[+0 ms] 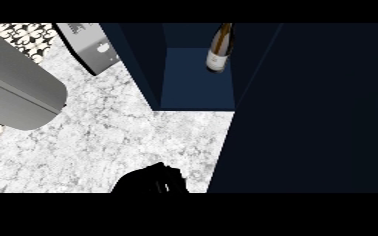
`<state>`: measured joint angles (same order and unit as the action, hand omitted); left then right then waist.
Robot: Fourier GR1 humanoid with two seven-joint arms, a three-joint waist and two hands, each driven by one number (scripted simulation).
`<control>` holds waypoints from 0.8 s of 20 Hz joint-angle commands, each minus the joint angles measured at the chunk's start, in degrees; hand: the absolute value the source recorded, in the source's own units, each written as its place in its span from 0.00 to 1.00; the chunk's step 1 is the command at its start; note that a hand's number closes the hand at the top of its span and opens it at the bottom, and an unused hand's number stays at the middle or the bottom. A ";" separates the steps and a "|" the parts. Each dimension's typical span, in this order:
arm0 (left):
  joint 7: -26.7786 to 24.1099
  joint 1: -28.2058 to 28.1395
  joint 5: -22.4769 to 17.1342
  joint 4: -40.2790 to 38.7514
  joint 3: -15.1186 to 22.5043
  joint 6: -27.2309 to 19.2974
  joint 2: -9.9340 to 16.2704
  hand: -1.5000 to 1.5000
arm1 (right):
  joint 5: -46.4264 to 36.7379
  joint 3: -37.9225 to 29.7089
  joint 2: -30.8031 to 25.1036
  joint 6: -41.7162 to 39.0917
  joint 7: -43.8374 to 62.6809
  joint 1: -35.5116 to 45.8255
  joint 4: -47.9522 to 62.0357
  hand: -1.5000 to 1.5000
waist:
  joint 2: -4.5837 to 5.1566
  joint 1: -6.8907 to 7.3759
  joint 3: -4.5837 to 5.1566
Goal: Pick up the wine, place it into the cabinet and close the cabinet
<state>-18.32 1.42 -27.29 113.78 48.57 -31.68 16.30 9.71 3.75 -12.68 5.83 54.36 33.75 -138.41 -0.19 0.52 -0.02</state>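
Already the wine [219,47] stands inside the cabinet [198,80], on its blue floor toward the back right corner, neck tilted up and to the right as the head view shows it, pale label facing forward. Nothing is holding it; it is apart from both arms. What the coming move turns on is therefore no longer the bottle but the cabinet door [303,110], the broad dark panel filling the right of the view, swung open with its free edge running down toward the lower edge of the tabletop [111,130]. A black hand [153,180] shows at the lower edge, just left of that door edge and well short of the bottle, which lies straight ahead and slightly to its right, deep in the opening. From its place near the middle I cannot say for sure which hand it is, though I take it for the right; its fingers look curled and appear to hold nothing, but the dark shape makes that hard to tell. At the far left a grey object with a rounded base stands on the tabletop. Beyond it a grey box-like appliance [92,47] sits beside the cabinet wall. Judging by this, placing is done and closing remains: the near hand would need to get behind the door edge and push it leftward.
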 commanded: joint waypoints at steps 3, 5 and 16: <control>-1.60 -6.78 -5.96 6.84 -6.16 10.25 11.85 1.00 | 3.83 6.16 1.53 -2.62 0.58 2.25 -1.54 1.00 | 0.08 0.26 0.12; -3.46 -9.64 -7.06 7.88 -7.29 11.26 12.93 1.00 | 6.05 9.28 5.24 -0.97 1.15 0.57 -3.96 1.00 | -0.04 0.44 0.11; -10.86 -22.76 -21.06 10.31 -29.02 27.85 26.48 1.00 | -2.48 27.26 12.56 6.05 5.09 9.66 6.23 1.00 | -0.34 1.48 0.30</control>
<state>-27.09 -17.34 -44.11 124.23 26.76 -8.88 38.71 9.68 24.17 -1.90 8.14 57.99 39.53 -135.91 -0.24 1.44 0.04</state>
